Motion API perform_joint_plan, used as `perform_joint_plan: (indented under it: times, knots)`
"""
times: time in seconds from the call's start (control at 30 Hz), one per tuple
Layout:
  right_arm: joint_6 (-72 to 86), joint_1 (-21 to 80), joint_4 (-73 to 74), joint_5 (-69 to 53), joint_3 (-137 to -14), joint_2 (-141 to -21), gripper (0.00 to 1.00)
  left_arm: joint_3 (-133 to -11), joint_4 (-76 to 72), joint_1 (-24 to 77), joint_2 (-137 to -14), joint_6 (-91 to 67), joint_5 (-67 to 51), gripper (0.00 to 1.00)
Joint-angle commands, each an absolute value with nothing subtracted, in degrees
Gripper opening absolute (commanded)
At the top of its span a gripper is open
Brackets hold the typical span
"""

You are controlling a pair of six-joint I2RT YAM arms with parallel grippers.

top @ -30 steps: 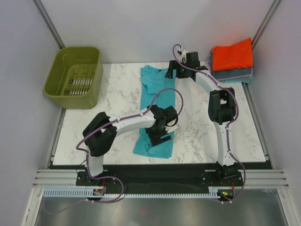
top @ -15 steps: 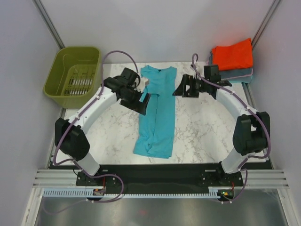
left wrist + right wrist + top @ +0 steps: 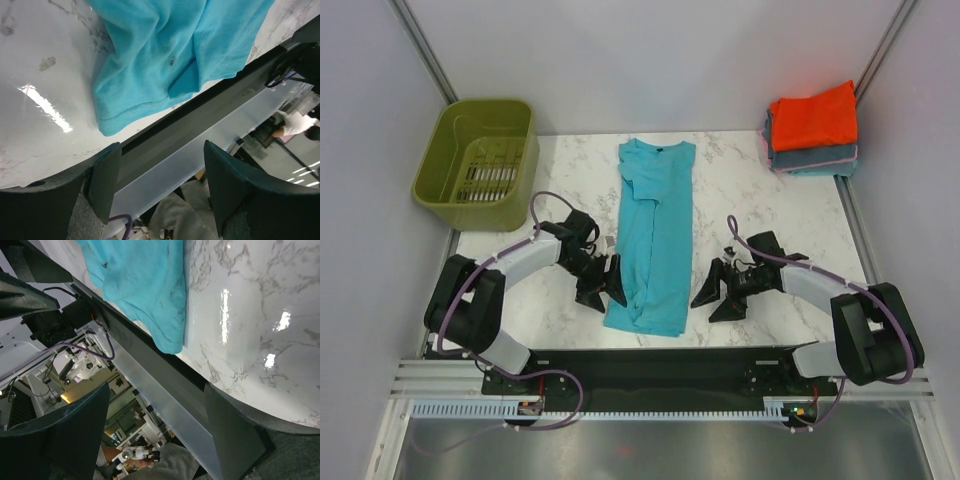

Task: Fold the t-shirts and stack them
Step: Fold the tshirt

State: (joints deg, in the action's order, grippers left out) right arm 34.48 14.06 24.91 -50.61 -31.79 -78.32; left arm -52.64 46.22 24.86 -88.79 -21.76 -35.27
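Observation:
A teal t-shirt (image 3: 655, 235) lies folded lengthwise into a long strip down the middle of the marble table (image 3: 760, 215), collar at the far end. Its near hem shows in the left wrist view (image 3: 165, 55) and the right wrist view (image 3: 145, 290). A bright orange-red folded shirt (image 3: 813, 116) lies on a grey-blue folded one (image 3: 815, 160) at the far right corner. My left gripper (image 3: 603, 294) is open and empty, just left of the strip's near end. My right gripper (image 3: 716, 301) is open and empty, just right of it.
An olive-green plastic basket (image 3: 480, 160) stands at the far left corner. The table's near edge and a black rail (image 3: 650, 362) run just below both grippers. Grey walls close in the back and sides.
My right arm has swung from the far end of the shirt down to its near end. Both grippers now sit low on either side of the hem. The shirt has stayed in place.

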Motion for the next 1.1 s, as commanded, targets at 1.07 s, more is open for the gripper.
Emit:
perform_joint_plan:
  times: [1.07]
  knots:
    - [49.48,30.93,10.20,-36.83,-32.34,-91.06,0.60,-41.49,31.99,23.11,-94.49,-33.66,-33.49,0.61]
